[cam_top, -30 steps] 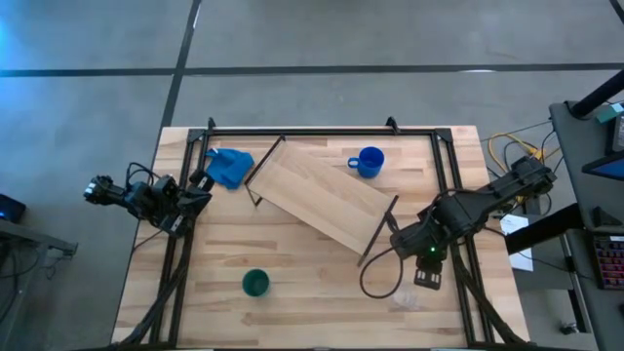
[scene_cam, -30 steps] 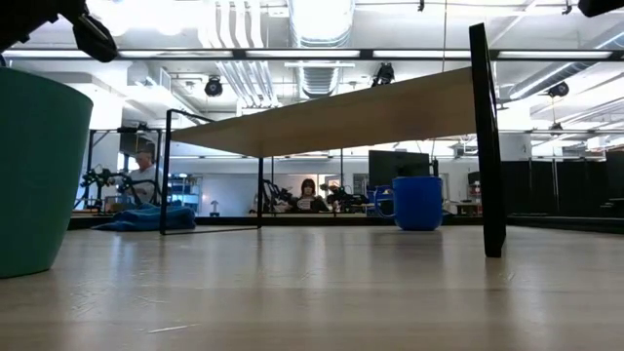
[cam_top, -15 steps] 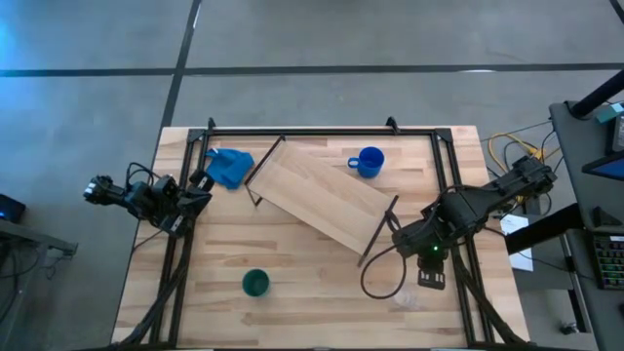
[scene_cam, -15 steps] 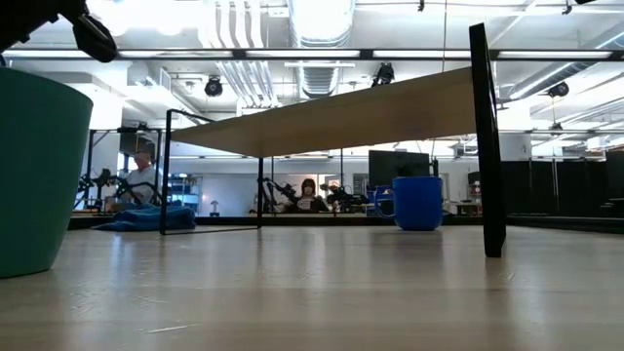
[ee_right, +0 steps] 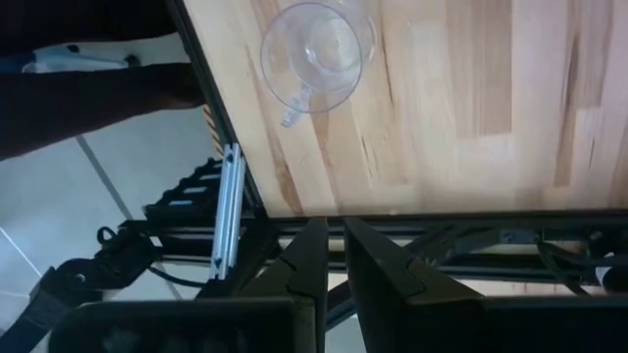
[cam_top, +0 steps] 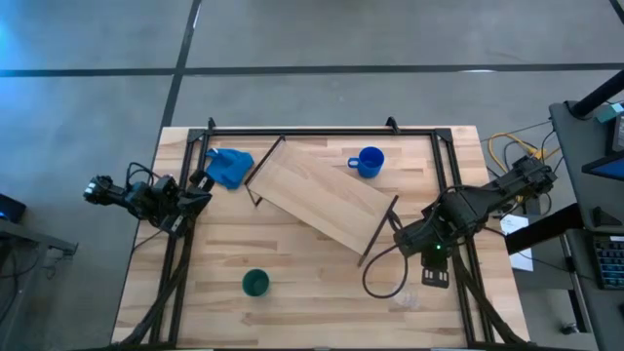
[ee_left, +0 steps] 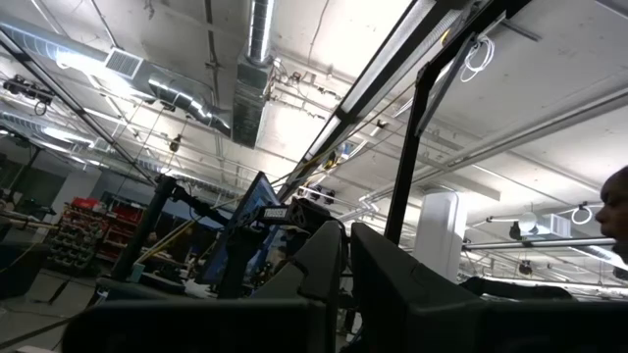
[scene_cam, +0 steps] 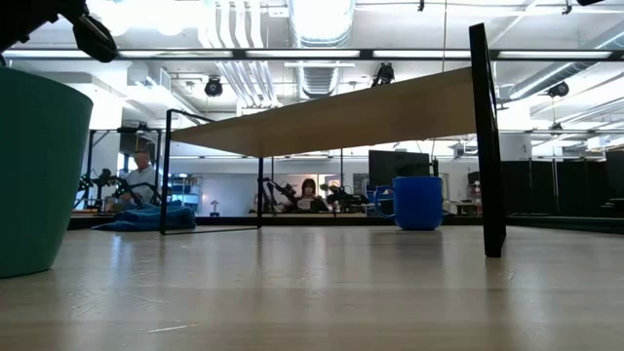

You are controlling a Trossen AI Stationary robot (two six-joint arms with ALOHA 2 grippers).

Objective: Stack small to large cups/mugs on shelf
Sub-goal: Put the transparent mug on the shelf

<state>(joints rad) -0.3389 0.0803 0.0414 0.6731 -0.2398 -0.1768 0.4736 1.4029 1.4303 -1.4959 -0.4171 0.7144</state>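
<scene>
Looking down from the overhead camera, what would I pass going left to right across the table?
Left tool → blue cloth → green cup → shelf → blue mug → right tool

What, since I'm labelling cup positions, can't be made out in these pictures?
- Clear glass cup: plain in the right wrist view, but only a faint smudge in the high view, near the right claw.
- Green cup: cut off by the low view's left edge.
- Shelf top: the low view shows only its underside.
- Left wrist view: shows ceiling only, no table.
</scene>
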